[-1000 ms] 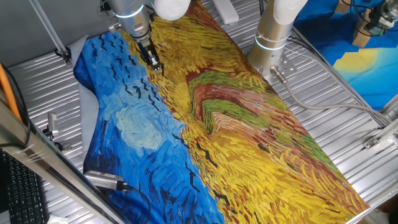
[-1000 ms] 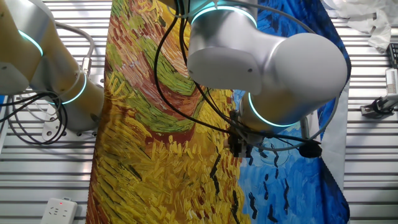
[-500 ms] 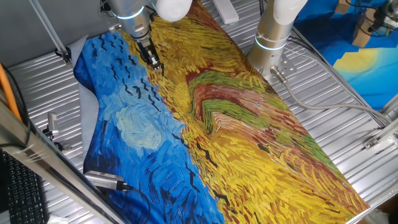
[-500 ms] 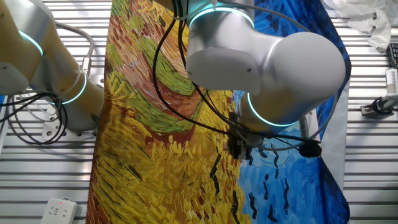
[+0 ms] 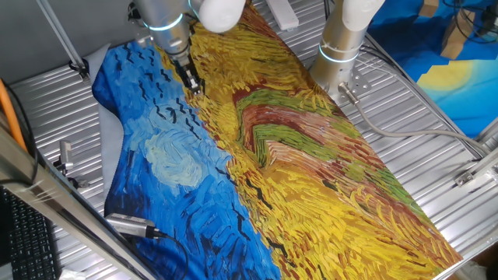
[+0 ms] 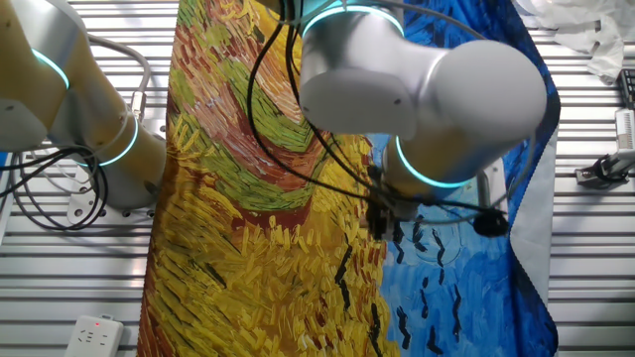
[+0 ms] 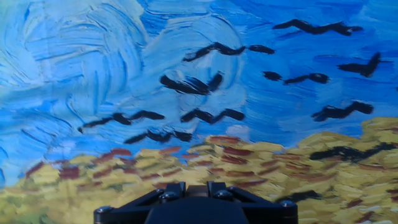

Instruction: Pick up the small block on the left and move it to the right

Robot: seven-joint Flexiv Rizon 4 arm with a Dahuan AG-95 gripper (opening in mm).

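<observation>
My gripper (image 5: 194,87) hangs low over the far end of the painted cloth (image 5: 311,171), at the line where blue meets yellow. In the other fixed view the gripper (image 6: 382,226) is mostly hidden under the big white wrist joint. In the hand view the gripper (image 7: 195,188) shows only at the bottom edge. Its two black fingers (image 7: 176,188) stand close together with nothing between them. No block lies on the cloth in any view.
A second white arm's base (image 5: 338,54) stands on the ribbed metal table (image 5: 436,132) beside the cloth. A metal cylinder tool (image 5: 128,225) lies at the cloth's near left edge. Cables (image 6: 60,188) and a power strip (image 6: 94,337) lie off the cloth.
The arm has come down a little and shifted slightly toward the near end of the cloth. The fingers stay close together.
</observation>
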